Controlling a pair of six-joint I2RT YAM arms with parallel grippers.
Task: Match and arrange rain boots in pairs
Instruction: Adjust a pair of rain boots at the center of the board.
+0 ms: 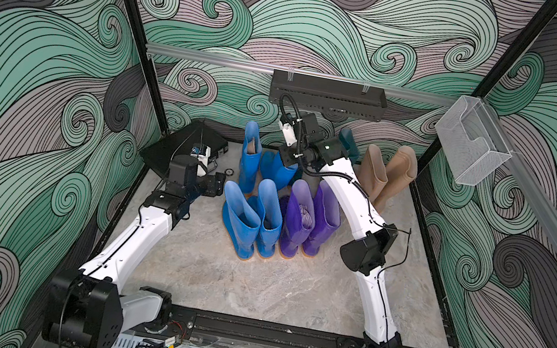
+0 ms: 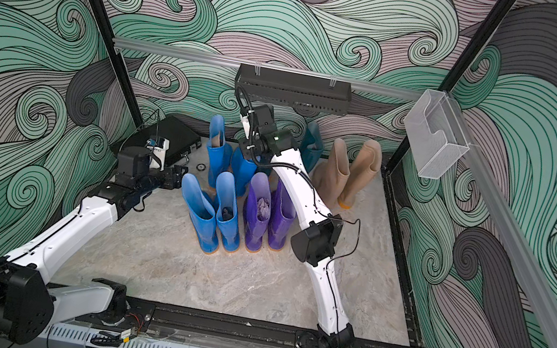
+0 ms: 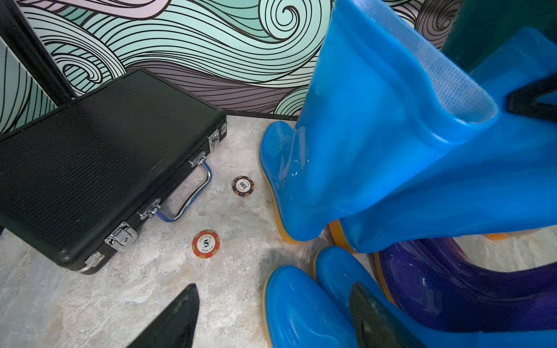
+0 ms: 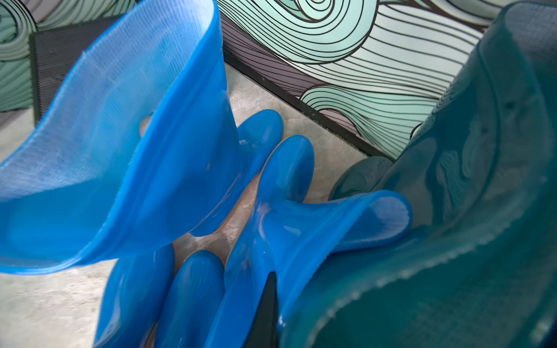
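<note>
In both top views I am stretching my right hand (image 1: 288,163) toward the far edge of the tabletop (image 1: 249,286). There it is pinching the shaft of a slumped blue boot (image 1: 275,170), I judge to draw it up against the upright blue boot (image 1: 250,154) just beside it. A teal boot (image 1: 349,145) is standing behind my wrist, and the beige pair (image 1: 385,174) is leaning together near the far right corner. The front blue pair (image 1: 255,221) and the purple pair (image 1: 311,223) are standing side by side in the middle, already matched by colour. My left hand (image 1: 216,182) is hovering spread wide and empty just beside the front blue pair, probably ready to steady a neighbour.

From my left wrist, the fingers (image 3: 177,319) are gaping over bare tabletop and a blue toe, gripping nothing. The black case (image 3: 105,156) is lying in the far left corner with two poker chips (image 3: 206,243) loose beside its handle, clear of the rows.

From my right wrist, the hand is fully closed, with one dark finger (image 4: 266,301) pressing the soft blue shaft flat. That is why its mouth is folding over. The teal shaft is crowding alongside, and I cannot tell whether a second teal boot is standing behind it.
</note>
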